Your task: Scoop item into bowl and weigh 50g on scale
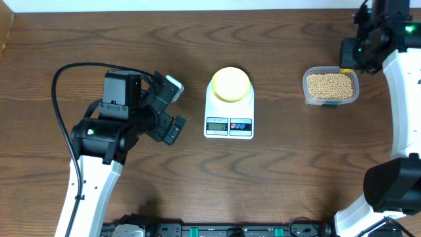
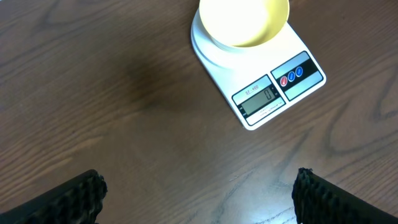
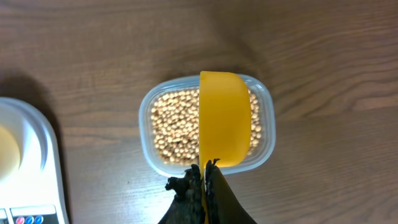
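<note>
The tan beans (image 1: pixel 330 84) fill a clear plastic tub (image 1: pixel 306 89) at the right; they also show in the right wrist view (image 3: pixel 174 124). The pale yellow bowl (image 1: pixel 230 84) sits on the white scale (image 1: pixel 229 122) at centre, also seen in the left wrist view (image 2: pixel 244 22) on the scale (image 2: pixel 261 68). My right gripper (image 3: pixel 206 171) is shut on a yellow scoop (image 3: pixel 225 118) held above the tub. My left gripper (image 2: pixel 199 196) is open and empty over bare table left of the scale.
The wooden table (image 1: pixel 276 178) spreads around the scale. My left arm (image 1: pixel 112 131) lies at the left with a black cable looping behind it. My right arm (image 1: pixel 404 79) runs down the right edge.
</note>
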`<state>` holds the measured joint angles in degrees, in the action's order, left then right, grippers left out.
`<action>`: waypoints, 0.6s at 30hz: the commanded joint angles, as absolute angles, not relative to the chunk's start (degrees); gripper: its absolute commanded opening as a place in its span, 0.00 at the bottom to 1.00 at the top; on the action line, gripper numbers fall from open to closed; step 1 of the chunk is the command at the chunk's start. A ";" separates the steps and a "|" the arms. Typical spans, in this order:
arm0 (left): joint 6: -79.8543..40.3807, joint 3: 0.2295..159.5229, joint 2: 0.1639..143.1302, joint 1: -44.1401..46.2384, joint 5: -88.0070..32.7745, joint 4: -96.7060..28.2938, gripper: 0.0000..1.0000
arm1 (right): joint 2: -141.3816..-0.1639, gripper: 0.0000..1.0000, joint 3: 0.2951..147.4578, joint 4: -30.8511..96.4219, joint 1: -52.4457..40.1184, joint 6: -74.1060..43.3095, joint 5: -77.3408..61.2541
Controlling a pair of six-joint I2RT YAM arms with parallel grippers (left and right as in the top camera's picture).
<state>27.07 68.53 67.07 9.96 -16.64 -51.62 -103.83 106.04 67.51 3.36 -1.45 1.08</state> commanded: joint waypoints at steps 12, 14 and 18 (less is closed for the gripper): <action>27.83 68.47 67.24 9.72 -17.54 -51.64 0.97 | -111.35 0.01 106.69 71.16 2.22 5.91 6.09; 27.83 68.47 67.24 9.72 -17.52 -51.64 0.97 | -112.60 0.01 106.69 71.33 2.13 5.87 6.09; 27.83 68.47 67.24 9.72 -17.52 -51.64 0.98 | -114.13 0.01 106.69 71.11 2.20 3.36 8.58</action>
